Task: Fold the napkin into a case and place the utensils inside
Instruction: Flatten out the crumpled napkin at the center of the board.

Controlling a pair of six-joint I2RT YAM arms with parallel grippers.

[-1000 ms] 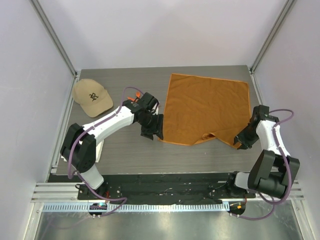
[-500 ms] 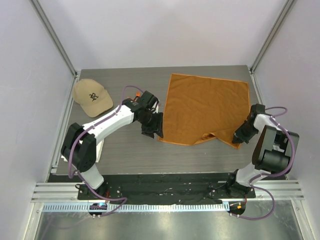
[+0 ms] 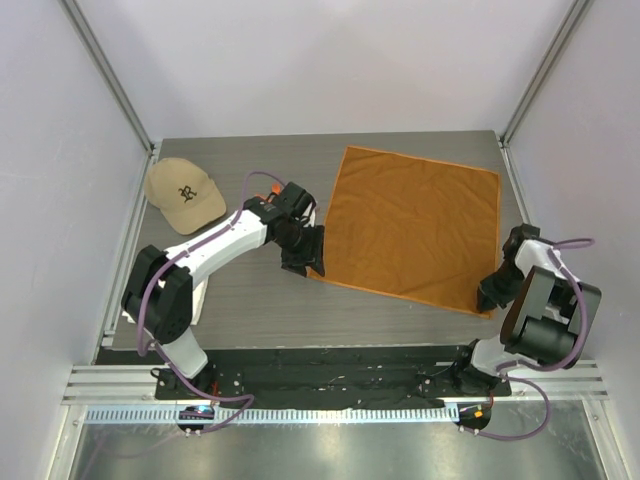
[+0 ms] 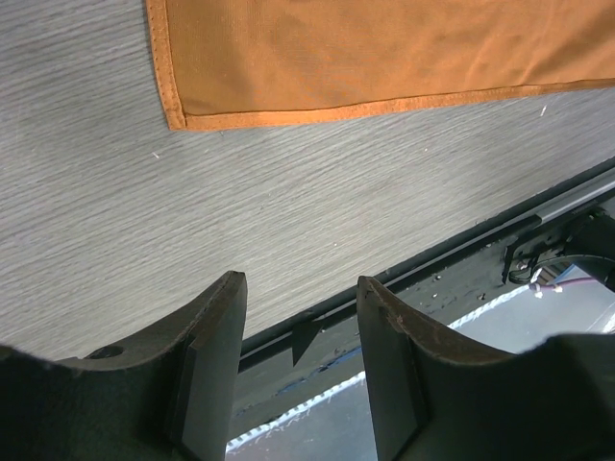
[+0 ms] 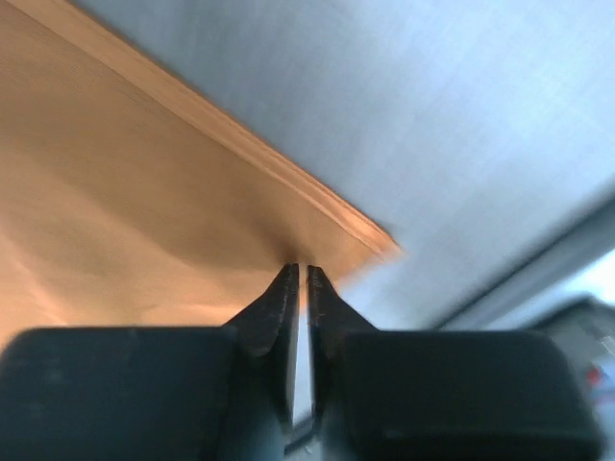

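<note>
Napkin (image 3: 415, 225) is lying spread out in 1 flat layer on the right half of the table (image 3: 240, 300), turned a bit off square. My right gripper (image 5: 299, 271) is down at its near right corner, fingers closed to a sliver, pinching the cloth right by the hem. My left gripper (image 4: 300, 288) hovers just beside the near left corner, fingers well apart, nothing in them. Cap (image 3: 185, 195) sits far left, well apart from the napkin.
</note>
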